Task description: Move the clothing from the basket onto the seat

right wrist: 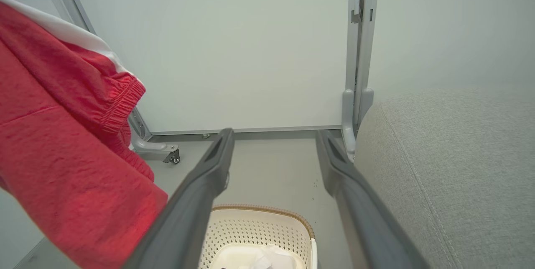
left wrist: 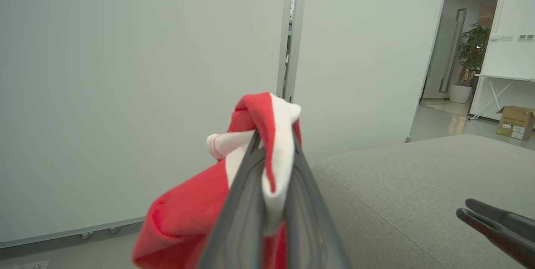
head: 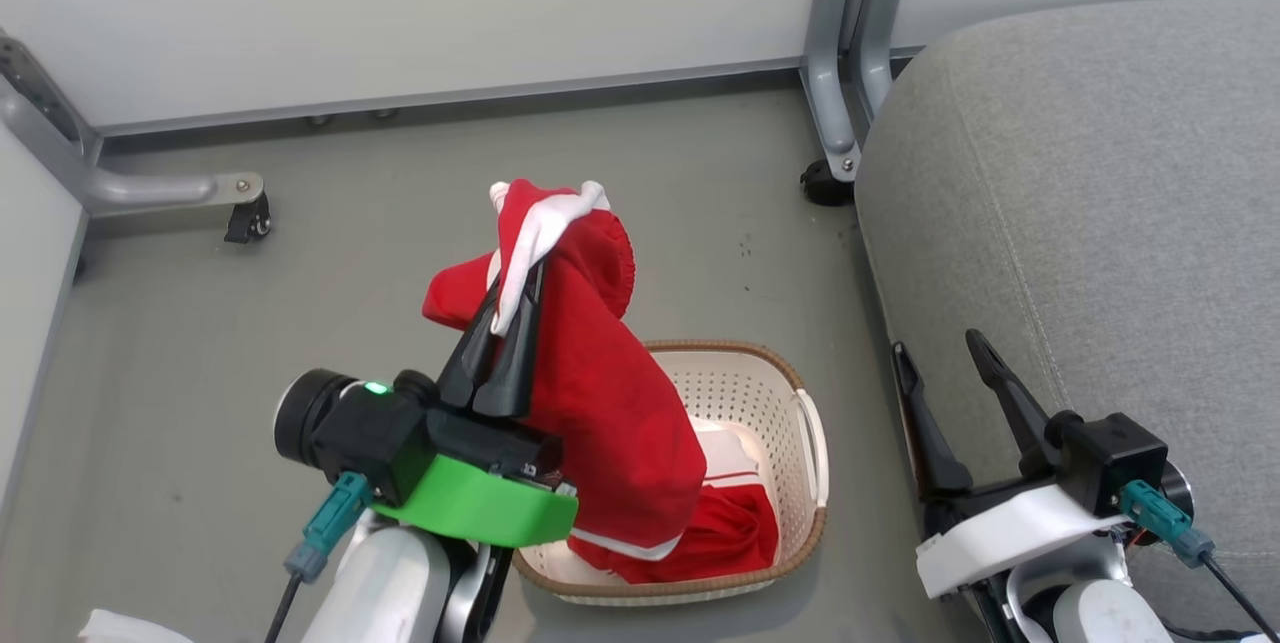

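floor (head: 640,183): grey | partition panels (head: 400,3): pale, upright along the far side | panel foot (head: 170,189): grey metal, black caster (head: 247,220), at left | second foot (head: 835,113): grey, at the panel joint | cardboard box (left wrist: 516,121), potted plant (left wrist: 472,49), white table (left wrist: 505,78): far background, beyond the panels

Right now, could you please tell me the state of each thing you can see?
Left claw: shut on the shorts, raised.
Shorts: hanging from the left claw over the basket.
Right claw: open, empty.
Basket: upright, another red garment inside.
Seat: no clothing on it yet.
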`<state>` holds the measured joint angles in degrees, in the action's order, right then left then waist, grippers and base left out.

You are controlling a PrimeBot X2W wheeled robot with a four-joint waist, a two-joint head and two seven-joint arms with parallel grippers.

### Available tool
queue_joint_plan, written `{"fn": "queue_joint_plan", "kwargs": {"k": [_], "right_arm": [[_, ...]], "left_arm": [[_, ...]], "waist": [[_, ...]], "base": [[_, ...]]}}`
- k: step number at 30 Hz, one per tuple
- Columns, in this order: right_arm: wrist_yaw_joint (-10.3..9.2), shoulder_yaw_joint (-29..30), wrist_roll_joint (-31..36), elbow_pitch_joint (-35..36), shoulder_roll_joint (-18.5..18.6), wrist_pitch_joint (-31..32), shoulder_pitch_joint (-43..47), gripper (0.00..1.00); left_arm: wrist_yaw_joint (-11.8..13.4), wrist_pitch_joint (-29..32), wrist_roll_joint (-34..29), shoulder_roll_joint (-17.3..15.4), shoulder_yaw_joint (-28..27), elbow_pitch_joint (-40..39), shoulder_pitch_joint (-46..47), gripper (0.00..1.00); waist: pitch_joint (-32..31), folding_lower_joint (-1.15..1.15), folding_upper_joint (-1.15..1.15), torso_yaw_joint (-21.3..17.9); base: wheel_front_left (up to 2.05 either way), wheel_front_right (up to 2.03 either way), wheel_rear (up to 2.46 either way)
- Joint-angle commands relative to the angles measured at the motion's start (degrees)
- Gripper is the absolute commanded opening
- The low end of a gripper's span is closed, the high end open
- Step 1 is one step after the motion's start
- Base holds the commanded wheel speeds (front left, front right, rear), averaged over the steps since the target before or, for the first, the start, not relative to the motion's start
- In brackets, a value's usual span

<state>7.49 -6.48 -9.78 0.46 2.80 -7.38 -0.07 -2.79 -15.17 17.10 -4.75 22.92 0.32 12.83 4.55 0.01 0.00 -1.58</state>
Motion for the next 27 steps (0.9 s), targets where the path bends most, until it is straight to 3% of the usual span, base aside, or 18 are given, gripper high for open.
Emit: {"fn": "queue_joint_plan", "kwargs": {"k": [1,18,27], "right_arm": [[0.00,-0.1,-0.3,0.3,0.2,0.2,0.9,1.00],[0.00,-0.6,-1.0,0.9,0.2,0.7,1.6,1.00],[0.00,-7.2,-4.4,0.6,2.1,2.2,-1.9,1.00]], "left_arm": [[-0.2,0.0,0.2,0.0,0.1,-0.2,-1.2,0.00],[-0.4,0.0,0.4,0.0,0.5,-1.0,-2.3,0.00],[-0.6,0.0,0.3,-0.1,0.6,-0.9,-1.2,0.00]], "waist": [[-0.9,-0.01,0.00,-0.2],[-1.2,-0.01,0.00,0.0],[-0.6,-0.01,0.00,0.3]], "base": [[0.00,0.00,0.00],[0.00,0.00,0.00],[0.00,0.00,0.00]]}}
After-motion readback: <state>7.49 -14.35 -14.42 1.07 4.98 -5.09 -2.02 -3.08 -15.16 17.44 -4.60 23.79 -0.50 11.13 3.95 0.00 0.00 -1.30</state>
